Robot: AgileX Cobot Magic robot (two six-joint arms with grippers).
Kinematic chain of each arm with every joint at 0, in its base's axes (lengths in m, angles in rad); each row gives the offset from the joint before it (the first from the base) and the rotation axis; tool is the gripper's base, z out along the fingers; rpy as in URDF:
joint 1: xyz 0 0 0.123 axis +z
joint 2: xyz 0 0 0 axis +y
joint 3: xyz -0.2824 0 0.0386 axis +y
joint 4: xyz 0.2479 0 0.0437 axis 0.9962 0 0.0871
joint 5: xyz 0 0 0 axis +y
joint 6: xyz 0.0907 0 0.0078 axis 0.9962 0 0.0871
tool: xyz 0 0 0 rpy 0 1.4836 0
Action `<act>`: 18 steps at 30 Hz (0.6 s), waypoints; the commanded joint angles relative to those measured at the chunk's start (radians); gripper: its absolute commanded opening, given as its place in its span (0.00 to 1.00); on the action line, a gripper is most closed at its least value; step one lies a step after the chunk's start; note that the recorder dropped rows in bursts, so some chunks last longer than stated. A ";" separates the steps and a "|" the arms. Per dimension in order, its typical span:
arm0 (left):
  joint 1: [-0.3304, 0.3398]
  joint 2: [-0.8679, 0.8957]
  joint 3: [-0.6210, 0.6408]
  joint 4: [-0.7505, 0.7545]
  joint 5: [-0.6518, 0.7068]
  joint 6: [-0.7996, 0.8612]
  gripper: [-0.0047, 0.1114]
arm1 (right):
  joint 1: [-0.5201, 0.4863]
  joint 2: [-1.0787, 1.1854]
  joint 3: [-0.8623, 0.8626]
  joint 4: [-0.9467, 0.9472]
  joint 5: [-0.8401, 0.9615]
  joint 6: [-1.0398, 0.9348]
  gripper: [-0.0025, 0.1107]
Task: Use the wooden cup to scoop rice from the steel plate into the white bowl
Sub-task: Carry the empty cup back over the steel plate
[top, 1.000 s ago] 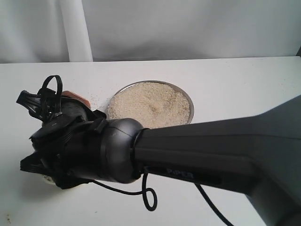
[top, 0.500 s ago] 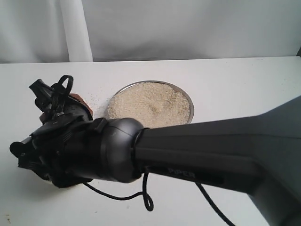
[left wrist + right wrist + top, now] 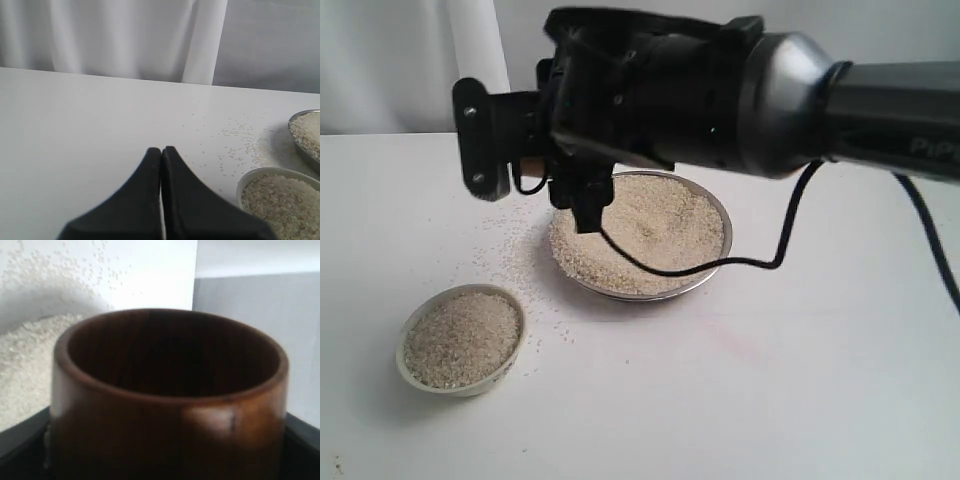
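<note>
The steel plate [image 3: 713, 205] sits mid-table with a heap of rice [image 3: 650, 230] in it. At front left the white bowl [image 3: 516, 350] is filled with rice [image 3: 460, 338]. My right gripper [image 3: 520, 150] hangs above the plate's left rim, shut on the wooden cup [image 3: 165, 405]. The cup's dark inside looks empty, and only a brown sliver of the cup [image 3: 532, 165] shows in the exterior view. My left gripper [image 3: 161, 150] is shut on nothing, well above the table beside the white bowl [image 3: 245, 182]. The exterior view does not show it.
Loose grains [image 3: 505, 255] lie scattered on the white table between plate and bowl. A black cable [image 3: 720, 262] from the right arm droops over the plate. A white curtain [image 3: 470, 60] hangs behind the table's far edge.
The right arm has risen from over the bowl and swung back toward the plate with the cup. The bowl, hidden before, now shows full of rice.
</note>
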 commanded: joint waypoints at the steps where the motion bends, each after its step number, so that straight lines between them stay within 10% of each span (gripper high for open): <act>1: -0.005 0.000 0.002 -0.005 -0.007 -0.004 0.04 | -0.079 -0.017 -0.010 0.026 0.057 -0.037 0.02; 18: -0.005 0.000 0.002 -0.005 -0.007 -0.002 0.04 | -0.244 0.130 -0.031 -0.170 0.221 -0.305 0.02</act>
